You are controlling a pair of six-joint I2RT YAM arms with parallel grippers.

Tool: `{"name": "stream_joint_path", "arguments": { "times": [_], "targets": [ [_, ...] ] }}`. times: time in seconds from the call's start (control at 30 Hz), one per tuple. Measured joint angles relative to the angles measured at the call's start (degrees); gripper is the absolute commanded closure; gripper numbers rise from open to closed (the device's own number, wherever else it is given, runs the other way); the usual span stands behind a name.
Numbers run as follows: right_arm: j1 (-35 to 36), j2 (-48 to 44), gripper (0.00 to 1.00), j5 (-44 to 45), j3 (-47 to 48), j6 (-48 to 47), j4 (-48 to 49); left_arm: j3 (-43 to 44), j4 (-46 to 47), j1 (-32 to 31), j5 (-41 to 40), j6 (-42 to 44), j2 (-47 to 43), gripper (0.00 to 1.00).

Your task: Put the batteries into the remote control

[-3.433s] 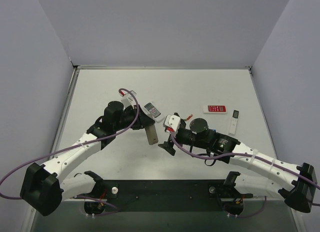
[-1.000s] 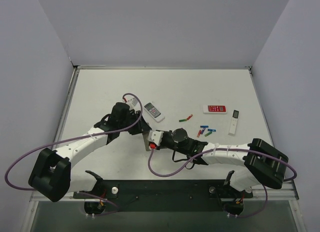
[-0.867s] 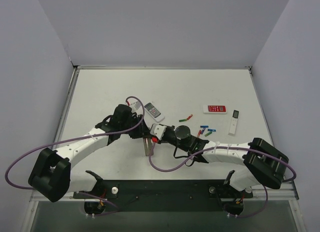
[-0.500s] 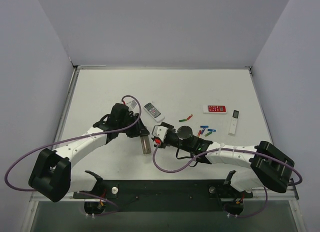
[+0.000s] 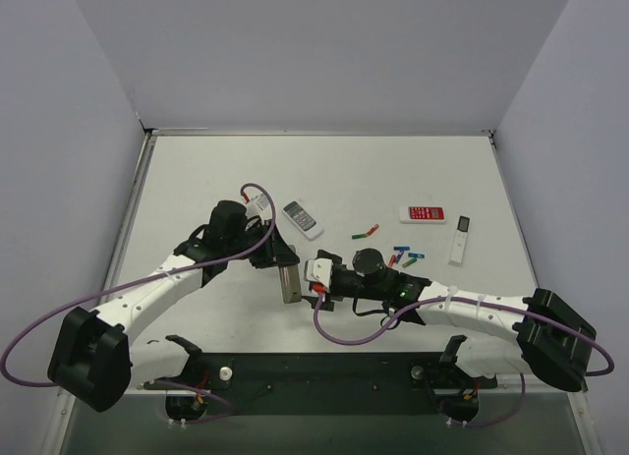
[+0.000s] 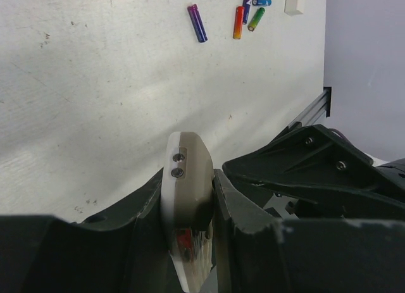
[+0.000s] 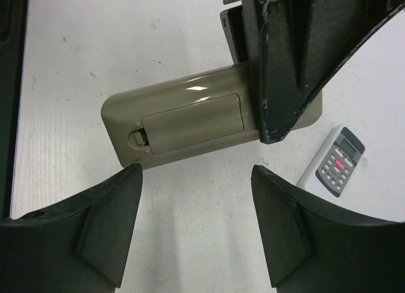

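My left gripper (image 5: 282,265) is shut on the remote control (image 5: 289,283), which is held on edge low over the table. Its tan-grey back (image 7: 190,125) faces my right wrist camera, and the battery cover on it is closed. In the left wrist view the remote control (image 6: 186,176) stands clamped between both fingers of the left gripper (image 6: 188,188). My right gripper (image 5: 316,278) sits just to the right of it, open and holding nothing. The right gripper (image 7: 196,173) is a little short of the remote's back. Several batteries (image 5: 398,255) lie loose on the table to the right; the batteries (image 6: 238,22) also show far ahead.
A white remote with grey buttons (image 5: 301,217) lies just behind the held one. A red flat remote (image 5: 423,213) and a slim white remote (image 5: 462,239) lie at the right. One more battery (image 5: 366,231) lies apart from the cluster.
My right gripper is closing, just to the right of the remote control. The left gripper stays shut on the remote and has come down a little and turned slightly.
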Motion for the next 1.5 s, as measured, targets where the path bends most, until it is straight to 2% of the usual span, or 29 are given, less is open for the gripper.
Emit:
{"name": "stream_joint_path", "arguments": {
  "times": [0.5, 1.5],
  "targets": [
    [0.4, -4.1, 0.37, -3.3, 0.9, 0.5, -1.7, 0.0, 0.6, 0.0, 3.4, -0.3, -0.3, 1.00],
    [0.4, -1.3, 0.44, -5.2, 2.4, 0.1, 0.1, 0.0, 3.3, 0.4, 6.5, -2.8, -0.7, 1.00]
  ]
}}
